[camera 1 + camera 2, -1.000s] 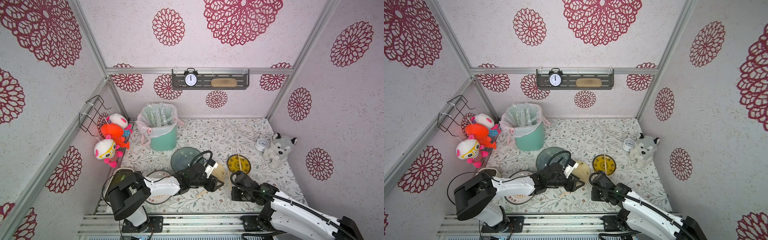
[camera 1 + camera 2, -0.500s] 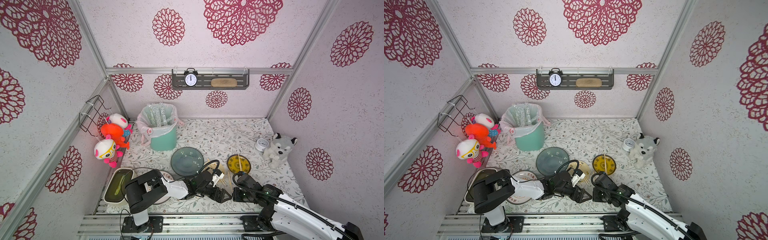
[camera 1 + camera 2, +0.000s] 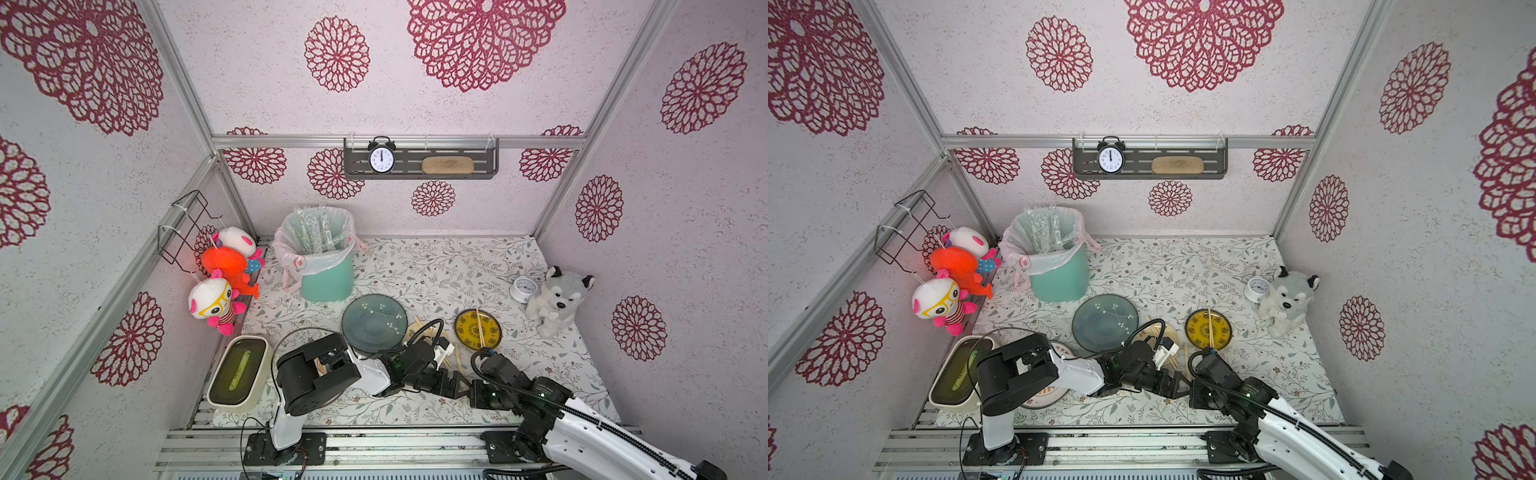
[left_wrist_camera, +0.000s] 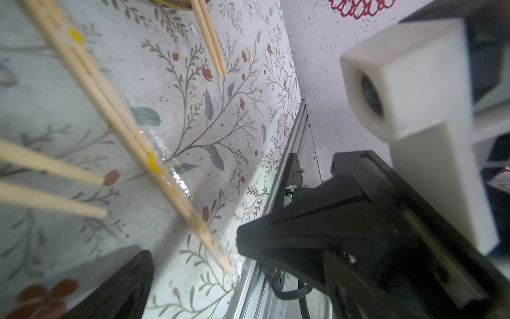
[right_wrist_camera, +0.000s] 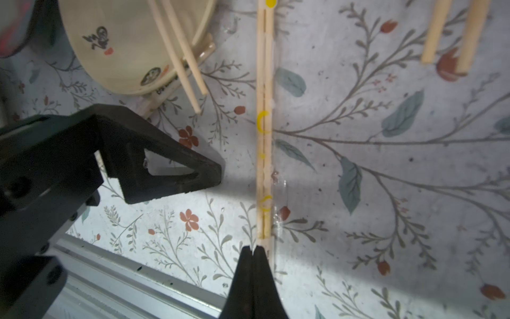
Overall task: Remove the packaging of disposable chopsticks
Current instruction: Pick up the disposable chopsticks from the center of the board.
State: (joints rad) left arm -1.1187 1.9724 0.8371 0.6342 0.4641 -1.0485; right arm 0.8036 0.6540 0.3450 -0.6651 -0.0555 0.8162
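A two-armed robot is working over a floral-patterned surface point(image 3: 436, 266) inside a small papered booth. Near the front edge, a pair of disposable chopsticks point(image 5: 264, 143) is lying flat inside a clear plastic sleeve point(image 5: 278, 215) printed with yellow marks. The wrapped pair is stretching straight away from the right claw point(image 5: 254, 252), which is clenching tight on the sleeve's near tip. Gripping only the very end is probably meant to anchor the wrapper, so the sticks can be drawn out while the plastic is staying put.

The left claw point(image 3: 452, 383) is hovering just beside the wrapped pair, released, with its jaws spread wide and nothing between them. In the right wrist view, one of its black fingers point(image 5: 193, 174) is pointing at the middle of the sleeve, near it but not touching. It appears to be lining up to take hold of the sticks from the side.

Already bare pairs are resting nearby: one point(image 5: 180, 59) is leaning over the rim of a cream bowl point(image 5: 124, 41), and another point(image 5: 434, 30) is lying a little apart. In a top view, a yellow plate point(image 3: 461, 332) is carrying one more pair. At the back, a teal bin point(image 3: 328, 282) is holding discarded sleeves point(image 3: 320, 232).
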